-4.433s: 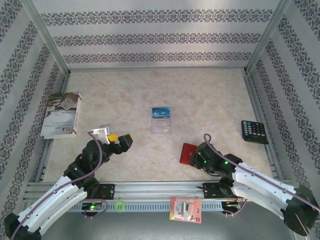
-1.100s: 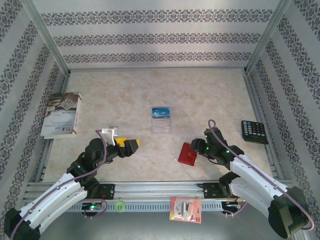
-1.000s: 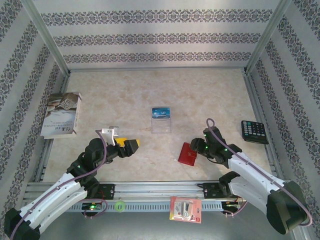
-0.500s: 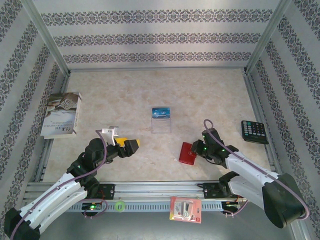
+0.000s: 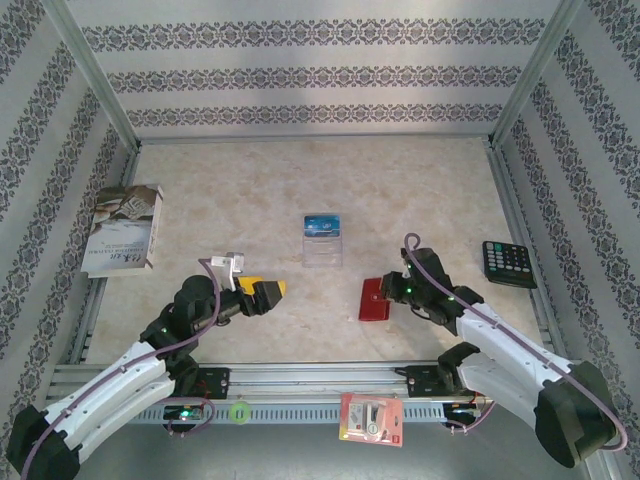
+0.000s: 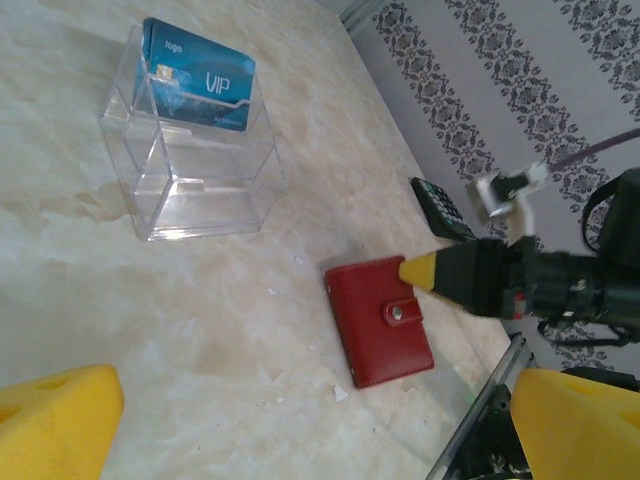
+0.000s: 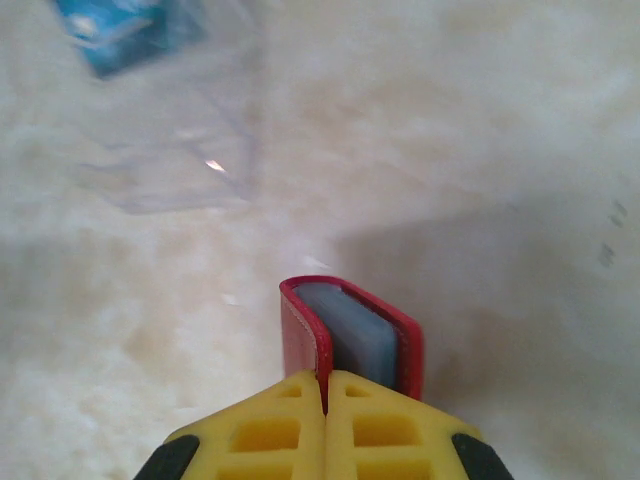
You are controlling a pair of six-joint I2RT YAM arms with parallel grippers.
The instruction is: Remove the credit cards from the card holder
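Observation:
The card holder (image 5: 376,300) is a red wallet with a snap tab, held up off the table right of centre. My right gripper (image 5: 393,292) is shut on its right edge. In the right wrist view the yellow fingers (image 7: 325,385) pinch one red cover of the card holder (image 7: 300,335), and grey-blue inner pockets show between the covers. The credit cards inside it are hidden. In the left wrist view the right gripper's tip (image 6: 430,272) touches the card holder (image 6: 380,322) by the snap tab. My left gripper (image 5: 265,292) hangs open to the left, apart from it.
A clear plastic stand (image 5: 322,250) holding a blue VIP card (image 6: 195,75) is at mid-table. A book (image 5: 122,228) lies far left and a black calculator (image 5: 509,263) far right. A red-and-white blister pack (image 5: 371,418) rests on the front rail.
My right gripper has closed on the card holder's edge and lifted it off the table. My left gripper has drifted a little to the right, still open.

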